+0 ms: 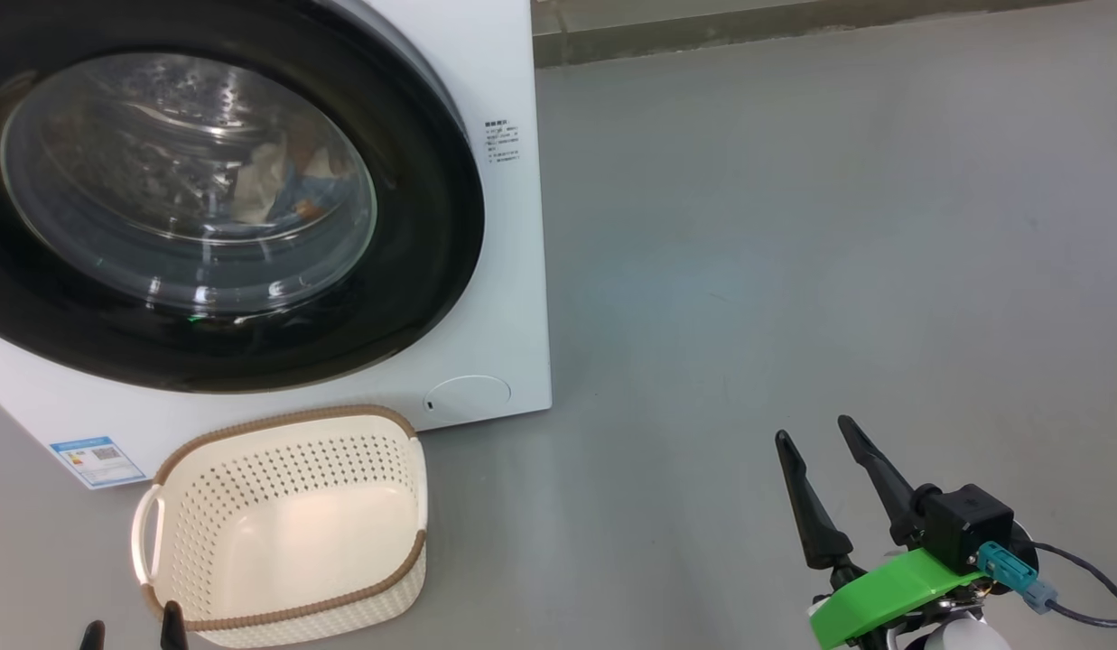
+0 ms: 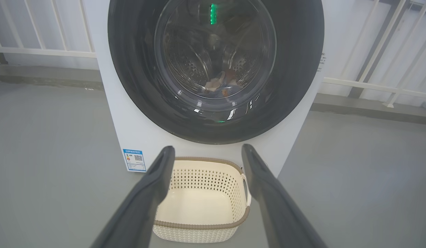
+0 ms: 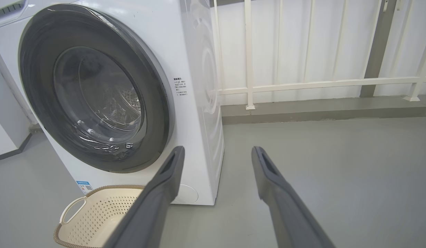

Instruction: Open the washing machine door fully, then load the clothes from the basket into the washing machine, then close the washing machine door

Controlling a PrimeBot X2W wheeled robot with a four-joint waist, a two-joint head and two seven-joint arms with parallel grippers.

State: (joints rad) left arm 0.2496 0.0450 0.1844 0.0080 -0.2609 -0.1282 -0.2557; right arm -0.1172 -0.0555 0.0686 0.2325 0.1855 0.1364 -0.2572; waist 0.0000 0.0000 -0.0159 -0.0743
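A: Where are the clothes (image 1: 283,185)?
B: In the drum (image 2: 185,65), behind the shut washing machine door (image 1: 432,226); basket (image 1: 278,422) empty on the floor (image 1: 793,226) before it
A: Handling?
B: Door stiff, glossy, probably slippery; hook its rim. The left pincer (image 2: 207,148) and right pincer (image 1: 813,428) are spread, holding nothing

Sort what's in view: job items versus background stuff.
Job: washing machine, its closed door, clothes inside, empty basket.
Background: white railing, grey floor, energy sticker.
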